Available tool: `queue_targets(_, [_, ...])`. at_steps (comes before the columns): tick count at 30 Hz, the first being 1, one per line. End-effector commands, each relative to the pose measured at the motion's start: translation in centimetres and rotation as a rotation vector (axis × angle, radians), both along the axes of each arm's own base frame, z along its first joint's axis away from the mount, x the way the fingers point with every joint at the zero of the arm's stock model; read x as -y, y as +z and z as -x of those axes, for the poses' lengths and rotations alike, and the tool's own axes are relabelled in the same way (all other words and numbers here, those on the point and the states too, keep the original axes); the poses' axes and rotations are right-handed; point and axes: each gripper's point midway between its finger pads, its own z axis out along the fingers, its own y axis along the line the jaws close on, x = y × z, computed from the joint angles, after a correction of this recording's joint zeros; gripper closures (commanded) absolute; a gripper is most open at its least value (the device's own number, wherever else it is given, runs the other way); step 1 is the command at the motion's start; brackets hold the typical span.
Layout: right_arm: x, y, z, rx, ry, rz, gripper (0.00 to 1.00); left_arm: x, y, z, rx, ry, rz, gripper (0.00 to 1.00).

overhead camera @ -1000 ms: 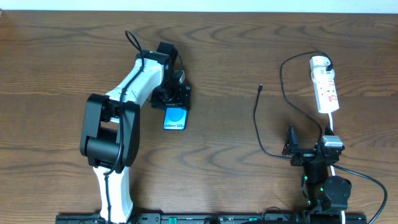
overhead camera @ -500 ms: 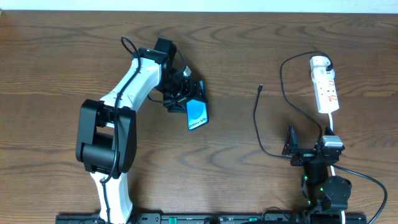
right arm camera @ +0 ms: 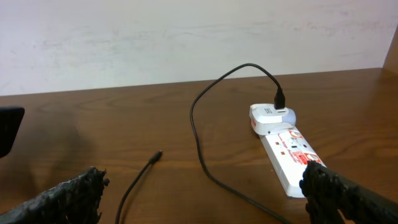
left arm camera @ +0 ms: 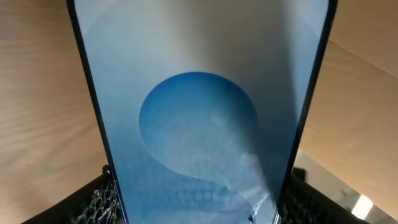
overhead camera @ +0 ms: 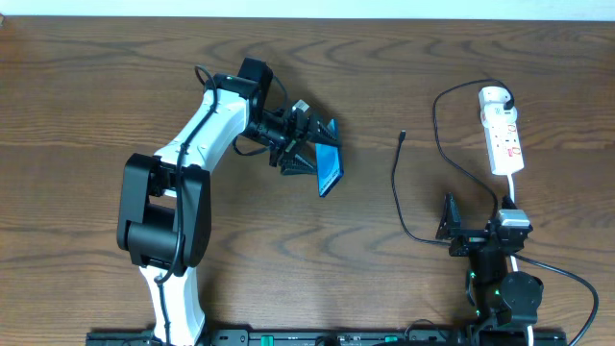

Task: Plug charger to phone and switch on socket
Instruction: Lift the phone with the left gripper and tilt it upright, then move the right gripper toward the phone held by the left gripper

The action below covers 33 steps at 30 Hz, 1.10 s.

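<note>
Left jaws are clamping the phone (overhead camera: 329, 168), tilted off the tabletop (overhead camera: 96, 77), left of the charger (overhead camera: 403, 135) tip; right jaws are sitting wide, empty. Risk (narrow end grip): phone pivoting loose under insertion push.

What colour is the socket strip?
The socket is white with small red marks, clearest in the right wrist view.

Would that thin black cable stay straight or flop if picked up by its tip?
Probably flop: the charger cable lies in loose curves. Likely light, being thin. Its far end sits in the power strip, so it may tug.
</note>
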Motion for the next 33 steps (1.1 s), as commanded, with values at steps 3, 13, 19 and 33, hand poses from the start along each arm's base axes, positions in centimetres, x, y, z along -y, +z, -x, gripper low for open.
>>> queue_targets(3, [-0.3,0.0,0.0,0.001,0.017,0.012,0.01,1.1,5.1,0.6,-0.047,-0.003,0.229,0.31])
queue_targets(13, [-0.3,0.0,0.0,0.001,0.017,0.012,0.01,1.5,5.1,-0.7,-0.192,0.078,0.185,0.31])
queue_targets(19, [-0.3,0.0,0.0,0.001,0.017,0.012,0.01,1.4,4.4,-1.0,-0.189,0.096,0.145,0.31])
queue_targets(33, [-0.3,0.0,0.0,0.001,0.017,0.012,0.01,1.5,5.0,-0.8,-0.199,0.088,0.174,0.31])
